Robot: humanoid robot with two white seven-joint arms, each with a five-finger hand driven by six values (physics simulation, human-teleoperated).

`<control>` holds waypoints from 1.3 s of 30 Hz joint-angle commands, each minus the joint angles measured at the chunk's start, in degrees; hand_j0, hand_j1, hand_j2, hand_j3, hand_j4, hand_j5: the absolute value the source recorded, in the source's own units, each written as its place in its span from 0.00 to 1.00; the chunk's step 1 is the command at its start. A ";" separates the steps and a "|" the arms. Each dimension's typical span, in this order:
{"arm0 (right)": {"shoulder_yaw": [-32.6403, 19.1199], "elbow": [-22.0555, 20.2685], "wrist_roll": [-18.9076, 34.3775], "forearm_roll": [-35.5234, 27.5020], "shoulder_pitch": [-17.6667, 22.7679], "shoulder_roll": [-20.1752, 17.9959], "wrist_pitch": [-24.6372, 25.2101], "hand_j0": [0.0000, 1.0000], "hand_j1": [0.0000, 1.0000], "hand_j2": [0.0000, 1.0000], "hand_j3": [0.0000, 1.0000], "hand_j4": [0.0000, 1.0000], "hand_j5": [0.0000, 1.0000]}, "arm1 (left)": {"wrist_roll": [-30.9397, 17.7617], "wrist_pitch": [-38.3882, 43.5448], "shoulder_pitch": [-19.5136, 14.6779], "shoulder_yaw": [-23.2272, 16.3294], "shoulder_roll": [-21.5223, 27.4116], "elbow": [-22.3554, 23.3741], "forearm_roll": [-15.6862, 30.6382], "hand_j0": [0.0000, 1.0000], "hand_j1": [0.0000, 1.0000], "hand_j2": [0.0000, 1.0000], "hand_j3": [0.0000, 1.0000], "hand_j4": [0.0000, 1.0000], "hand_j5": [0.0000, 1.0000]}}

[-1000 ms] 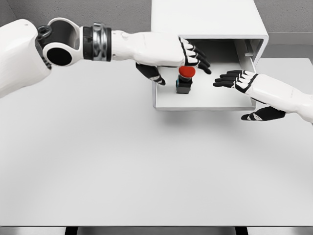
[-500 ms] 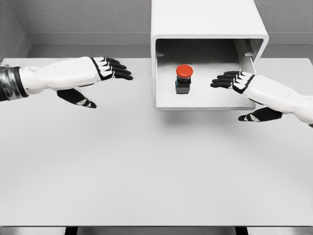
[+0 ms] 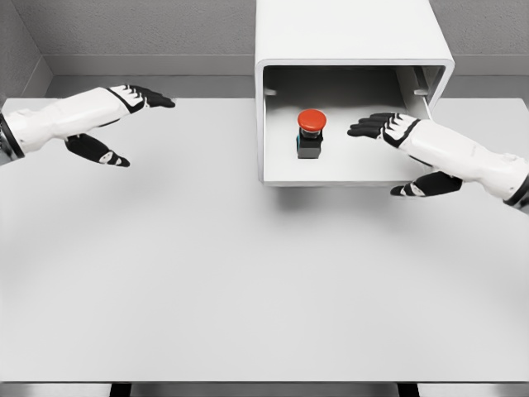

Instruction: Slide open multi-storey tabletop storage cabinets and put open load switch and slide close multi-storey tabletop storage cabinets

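A white cabinet stands at the back of the table with its drawer slid out. Upright in the drawer sits the load switch, a black body with a red round cap. My right hand is over the drawer, just right of the switch, fingers stretched flat and holding nothing; its thumb hangs past the drawer's front right corner. Far off at the left of the table, my left hand is open and empty.
The white table spreads wide in front of the cabinet. A grey wall runs behind it.
The left hand moved away from the switch in the drawer and drew back far to the left. The right hand crept a little left toward the switch.
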 commanded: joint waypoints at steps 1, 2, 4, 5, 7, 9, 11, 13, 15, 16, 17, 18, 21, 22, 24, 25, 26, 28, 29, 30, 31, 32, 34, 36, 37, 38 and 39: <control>0.00 1.36 0.46 -0.39 0.00 0.81 0.10 1.00 1.00 1.00 1.00 1.00 1.00 | 0.03 0.08 0.00 0.14 -0.12 0.47 0.40 1.00 1.00 1.00 1.00 1.00 1.00; 0.00 1.54 0.64 -0.39 -0.09 1.25 0.10 1.00 1.00 1.00 1.00 1.00 1.00 | 0.03 0.08 0.09 0.14 0.14 0.38 0.40 1.00 1.00 1.00 1.00 1.00 1.00; 0.00 1.63 0.99 -0.39 -0.09 1.52 0.10 1.00 1.00 1.00 1.00 1.00 1.00 | 0.03 0.08 0.09 0.14 0.14 0.29 0.14 1.00 1.00 1.00 1.00 1.00 1.00; 0.00 1.63 0.99 -0.39 -0.44 1.60 0.10 1.00 1.00 1.00 1.00 1.00 1.00 | 0.03 0.08 0.09 0.14 0.14 0.29 -0.22 1.00 1.00 1.00 1.00 1.00 1.00; 0.00 2.42 0.99 -0.39 -0.61 1.69 0.10 1.00 1.00 1.00 1.00 1.00 1.00 | 0.03 0.08 0.18 0.14 0.23 0.20 -0.13 1.00 1.00 1.00 1.00 1.00 1.00; 0.00 3.39 1.60 -0.30 -1.32 2.48 0.10 1.00 1.00 1.00 1.00 1.00 1.00 | 0.03 0.08 1.32 0.93 0.23 0.20 -0.13 1.00 1.00 1.00 1.00 1.00 1.00; 0.00 3.65 1.60 -0.39 -1.93 2.57 0.10 1.00 1.00 1.00 1.00 1.00 1.00 | -0.06 0.08 4.39 4.89 0.41 0.29 -0.13 1.00 1.00 1.00 1.00 1.00 1.00; 0.00 5.32 1.78 -0.30 -2.64 3.54 0.10 1.00 1.00 1.00 1.00 1.00 1.00 | -0.06 0.08 4.57 4.98 0.41 0.29 -0.13 1.00 1.00 1.00 1.00 1.00 1.00; 0.00 5.32 2.13 -0.30 -2.99 4.15 0.10 1.00 1.00 1.00 1.00 1.00 1.00 | -0.06 0.08 4.57 4.89 0.49 0.38 -0.13 1.00 1.00 1.00 1.00 1.00 1.00; 0.09 5.32 2.22 -0.30 -3.25 4.51 0.10 1.00 1.00 1.00 1.00 1.00 1.00 | -0.06 0.08 4.57 4.89 0.49 0.38 -0.13 1.00 1.00 1.00 1.00 1.00 1.00; 0.09 5.32 2.22 -0.30 -3.34 4.59 0.10 1.00 1.00 1.00 1.00 1.00 1.00 | -0.06 0.08 4.57 4.89 0.49 0.38 -0.13 1.00 1.00 1.00 1.00 1.00 1.00; 0.09 5.32 2.39 -0.30 -3.51 4.86 0.10 1.00 1.00 1.00 1.00 1.00 1.00 | -0.14 0.08 4.57 4.89 0.49 0.38 -0.13 1.00 1.00 1.00 1.00 1.00 1.00; 0.09 6.55 2.92 -0.30 -4.31 5.73 0.10 1.00 1.00 1.00 1.00 1.00 1.00 | -0.41 0.08 4.57 4.98 0.49 0.38 -0.22 1.00 1.00 1.00 1.00 1.00 1.00; 0.18 6.81 3.01 -0.21 -4.66 6.00 0.10 1.00 1.00 1.00 1.00 1.00 1.00 | -0.41 0.08 4.57 4.98 0.49 0.38 -0.30 1.00 1.00 1.00 1.00 1.00 1.00; 0.26 8.04 3.01 -0.21 -5.27 6.53 0.10 1.00 1.00 1.00 1.00 1.00 1.00 | -0.41 0.08 4.57 4.98 0.41 0.38 -0.30 1.00 1.00 1.00 1.00 1.00 1.00; 0.35 8.83 3.27 -0.12 -5.45 6.88 0.10 1.00 1.00 1.00 1.00 1.00 1.00 | -0.41 0.08 4.57 4.98 0.41 0.38 -0.30 1.00 1.00 1.00 1.00 1.00 1.00; 0.35 9.10 3.80 -0.12 -5.80 7.32 0.10 1.00 1.00 1.00 1.00 1.00 1.00 | -0.41 0.08 4.57 4.98 0.41 0.38 -0.30 1.00 1.00 1.00 1.00 1.00 1.00; 0.44 9.80 4.15 -0.12 -6.33 7.67 0.10 1.00 1.00 1.00 1.00 1.00 1.00 | -0.41 0.08 4.57 4.89 0.41 0.38 -0.30 1.00 1.00 1.00 1.00 1.00 1.00; 0.53 10.59 4.24 -0.12 -6.68 8.11 0.10 1.00 1.00 1.00 1.00 1.00 1.00 | -0.41 0.08 4.57 4.98 0.49 0.38 -0.30 1.00 1.00 1.00 1.00 1.00 1.00; 0.62 10.94 4.24 -0.12 -6.94 8.20 0.10 1.00 1.00 1.00 1.00 1.00 1.00 | -0.41 0.08 4.57 4.98 0.41 0.38 -0.30 1.00 1.00 1.00 1.00 1.00 1.00; 0.70 11.47 4.24 -0.04 -7.29 8.72 0.10 1.00 1.00 1.00 1.00 1.00 1.00 | -0.41 0.08 4.57 4.98 0.49 0.38 -0.30 1.00 1.00 1.00 1.00 1.00 1.00; 0.70 12.26 4.24 0.67 -7.38 9.25 0.10 1.00 1.00 1.00 1.00 1.00 1.00 | -0.41 0.08 4.57 4.98 0.50 0.29 -0.30 1.00 1.00 1.00 1.00 1.00 1.00; 0.79 13.49 4.33 1.02 -8.52 9.69 0.10 1.00 1.00 1.00 1.00 1.00 1.00 | -0.41 0.08 4.48 4.98 0.58 0.38 -0.22 1.00 1.00 1.00 1.00 1.00 1.00; 1.85 15.16 4.33 1.02 -10.10 10.39 0.10 1.00 1.00 1.00 1.00 1.00 1.00 | -0.41 0.08 4.57 4.98 0.49 0.38 -0.30 1.00 1.00 1.00 1.00 1.00 1.00; 2.29 15.86 4.33 1.02 -10.63 10.48 0.10 1.00 1.00 1.00 1.00 1.00 1.00 | -0.41 0.08 4.57 4.98 0.49 0.38 -0.30 1.00 1.00 1.00 1.00 1.00 1.00; 2.37 16.48 4.33 1.11 -11.07 11.10 0.10 1.00 1.00 1.00 1.00 1.00 1.00 | -0.41 0.08 4.57 4.98 0.32 0.38 -0.30 1.00 1.00 1.00 1.00 1.00 1.00; 2.37 16.57 4.33 1.19 -11.07 11.27 0.10 1.00 1.00 1.00 1.00 1.00 1.00 | -0.41 0.08 4.57 4.98 0.23 0.38 -0.30 1.00 1.00 1.00 1.00 1.00 1.00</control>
